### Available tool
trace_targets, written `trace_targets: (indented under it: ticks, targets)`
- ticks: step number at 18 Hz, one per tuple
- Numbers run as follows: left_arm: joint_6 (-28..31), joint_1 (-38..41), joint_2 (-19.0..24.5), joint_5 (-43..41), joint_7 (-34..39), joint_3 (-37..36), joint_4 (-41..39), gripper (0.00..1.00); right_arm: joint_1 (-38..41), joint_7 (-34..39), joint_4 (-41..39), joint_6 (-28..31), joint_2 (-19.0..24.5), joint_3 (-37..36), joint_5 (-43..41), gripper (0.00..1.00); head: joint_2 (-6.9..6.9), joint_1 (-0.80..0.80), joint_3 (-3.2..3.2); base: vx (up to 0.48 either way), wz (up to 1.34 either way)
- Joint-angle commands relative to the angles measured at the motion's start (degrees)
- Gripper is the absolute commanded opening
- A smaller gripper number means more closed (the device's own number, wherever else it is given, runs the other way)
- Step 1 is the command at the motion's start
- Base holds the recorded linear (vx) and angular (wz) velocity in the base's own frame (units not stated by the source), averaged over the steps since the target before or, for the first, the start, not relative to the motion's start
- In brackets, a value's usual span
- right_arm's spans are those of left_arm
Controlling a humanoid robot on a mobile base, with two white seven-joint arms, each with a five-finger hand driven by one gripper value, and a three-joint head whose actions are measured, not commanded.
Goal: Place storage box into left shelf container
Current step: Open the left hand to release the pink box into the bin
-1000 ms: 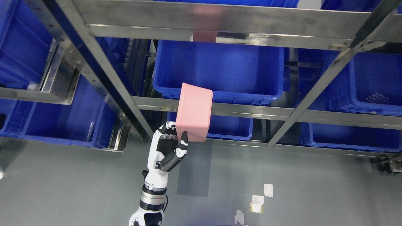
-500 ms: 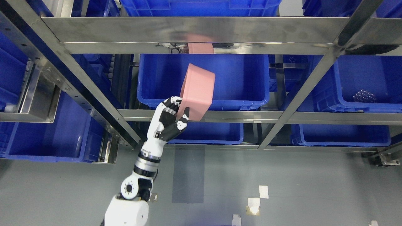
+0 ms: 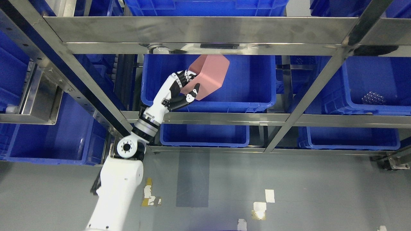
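At the far left we see blue bins (image 3: 48,134) on the neighbouring rack, untouched. Moving right, our left arm rises from the lower left across the steel shelf frame (image 3: 205,118), and the left hand (image 3: 181,91) is closed around the lower end of the pink storage box (image 3: 208,76), fingers (image 3: 183,77) wrapped on one side and the thumb pressed against the near face. We hold the box aloft inside the opening of the middle shelf, over the large blue container (image 3: 208,80), clear of its floor as far as we can tell. Its long axis runs diagonally, from the hand at lower left up toward the upper right, so it sits tilted rather than level; which face is the open one we cannot tell. To finish well, we judge we should level the box, keep it below the upper rail, lower it until it rests, then loosen the fingers. Our right hand is out of sight.
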Motion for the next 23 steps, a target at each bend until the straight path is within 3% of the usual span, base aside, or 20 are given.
trace_targets:
  ticks: [1, 6, 8, 9, 12, 14, 18, 21, 23]
  targets:
    - [0.0, -10.8, 1.0, -18.1, -0.1, 0.1, 22.6, 0.06, -0.3, 0.0, -1.0, -0.1, -1.0, 0.0, -1.2, 1.0, 0.0, 0.0, 0.0, 0.0, 0.0]
    - [-0.2, -11.9, 1.0, -31.0, 3.8, -5.9, 26.3, 0.07, -0.3, 0.0, -1.0, 0.0, -1.0, 0.0, -1.2, 1.0, 0.0, 0.0, 0.0, 0.0, 0.0]
    - [0.1, -13.1, 1.0, -32.1, 5.0, -6.2, 26.2, 0.12, -0.2, 0.0, -1.0, 0.0, -1.0, 0.0, -1.2, 1.0, 0.0, 0.0, 0.0, 0.0, 0.0]
    - [0.1, -13.2, 1.0, -32.0, 5.0, -6.2, 25.9, 0.2, -0.3, 0.0, -1.0, 0.0, -1.0, 0.0, -1.2, 1.0, 0.0, 0.0, 0.0, 0.0, 0.0]
    - [0.1, -13.4, 1.0, -31.1, 8.8, -5.8, 24.6, 0.81, -0.2, 0.1, -1.0, 0.0, -1.0, 0.0, -1.2, 1.0, 0.0, 0.0, 0.0, 0.0, 0.0]
    - [-0.1, -13.3, 1.0, -27.7, 13.8, -4.1, 20.2, 0.98, -0.3, 0.0, -1.0, -0.1, -1.0, 0.0, -1.2, 1.0, 0.0, 0.0, 0.0, 0.0, 0.0]
    - [-0.3, -11.3, 1.0, 1.4, 15.7, -2.6, 10.9, 0.98, -0.2, 0.0, -1.0, -0.1, -1.0, 0.0, -1.2, 1.0, 0.0, 0.0, 0.0, 0.0, 0.0]
    - [-0.2, -4.6, 1.0, 10.8, 19.3, -2.5, 2.6, 0.98, -0.3, 0.0, -1.0, 0.0, -1.0, 0.0, -1.2, 1.0, 0.0, 0.0, 0.0, 0.0, 0.0]
    - [0.5, 3.9, 1.0, 12.1, 26.1, -2.5, -8.8, 0.98, -0.3, 0.0, -1.0, -0.1, -1.0, 0.0, -1.2, 1.0, 0.0, 0.0, 0.0, 0.0, 0.0]
